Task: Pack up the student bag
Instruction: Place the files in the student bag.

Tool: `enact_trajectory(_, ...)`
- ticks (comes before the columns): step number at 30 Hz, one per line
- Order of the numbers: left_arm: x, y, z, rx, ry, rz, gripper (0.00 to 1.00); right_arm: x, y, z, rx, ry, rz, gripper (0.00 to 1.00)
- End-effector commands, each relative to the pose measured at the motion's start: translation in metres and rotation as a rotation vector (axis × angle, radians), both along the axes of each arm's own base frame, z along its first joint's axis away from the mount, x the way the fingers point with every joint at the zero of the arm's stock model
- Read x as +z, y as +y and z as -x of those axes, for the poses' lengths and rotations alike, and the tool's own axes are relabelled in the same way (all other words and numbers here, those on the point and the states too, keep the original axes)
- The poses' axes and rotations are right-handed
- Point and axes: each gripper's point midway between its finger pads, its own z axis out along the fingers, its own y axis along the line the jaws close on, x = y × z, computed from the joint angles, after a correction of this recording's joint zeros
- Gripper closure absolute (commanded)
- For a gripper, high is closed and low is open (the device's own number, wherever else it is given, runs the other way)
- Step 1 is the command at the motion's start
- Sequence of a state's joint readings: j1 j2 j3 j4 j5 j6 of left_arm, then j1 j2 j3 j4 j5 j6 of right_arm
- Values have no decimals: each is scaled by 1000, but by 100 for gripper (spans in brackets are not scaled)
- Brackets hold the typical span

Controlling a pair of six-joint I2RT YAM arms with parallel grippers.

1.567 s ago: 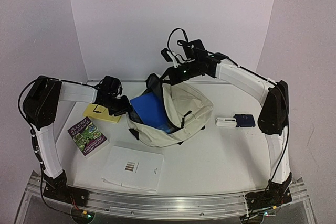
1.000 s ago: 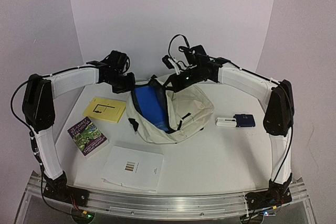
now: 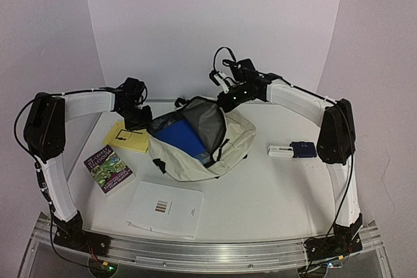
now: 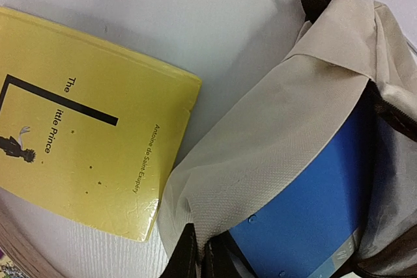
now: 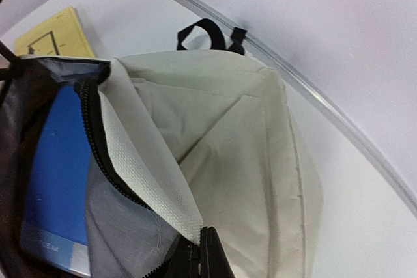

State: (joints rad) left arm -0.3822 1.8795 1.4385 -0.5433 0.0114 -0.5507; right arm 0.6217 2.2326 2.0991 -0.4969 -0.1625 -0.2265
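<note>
The student bag [image 3: 195, 166] sits mid-frame on the surface [image 3: 273, 187], mouth open (a blue folder [image 3: 184, 139] inside). The left gripper [image 4: 201, 252] and right gripper [image 5: 199, 255] each pinch its rim, jaws closed on fabric.

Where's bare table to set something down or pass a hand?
Widest bare stretch: near right, bordered by the white booklet, the student bag and the small navy and white items. A narrower strip lies behind those items, toward the back wall. The left is crowded: yellow book, illustrated book, booklet.
</note>
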Motion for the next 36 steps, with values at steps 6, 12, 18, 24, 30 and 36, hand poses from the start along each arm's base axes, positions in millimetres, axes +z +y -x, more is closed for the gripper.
enact_trajectory(6, -30, 24, 12, 37, 42, -41, 92, -44, -61, -61, -200, -165, 349, 100)
enact_trajectory(12, -24, 4, 12, -57, 26, 51, 74, -97, -77, -69, -206, -95, 407, 99)
enact_trajectory(18, 14, -11, 28, -132, -33, 162, 35, -101, -68, -64, -194, -55, 342, 52)
enact_trajectory(24, 52, -9, 72, -185, -64, 239, 12, -47, -67, -63, -239, -85, 218, 22)
enact_trajectory(30, 64, 0, 133, -214, -36, 291, 1, 30, -44, -29, -146, -47, -45, 3)
enact_trajectory(36, 56, 8, 187, -227, 33, 333, 0, 66, -30, 10, -38, 27, -196, 2)
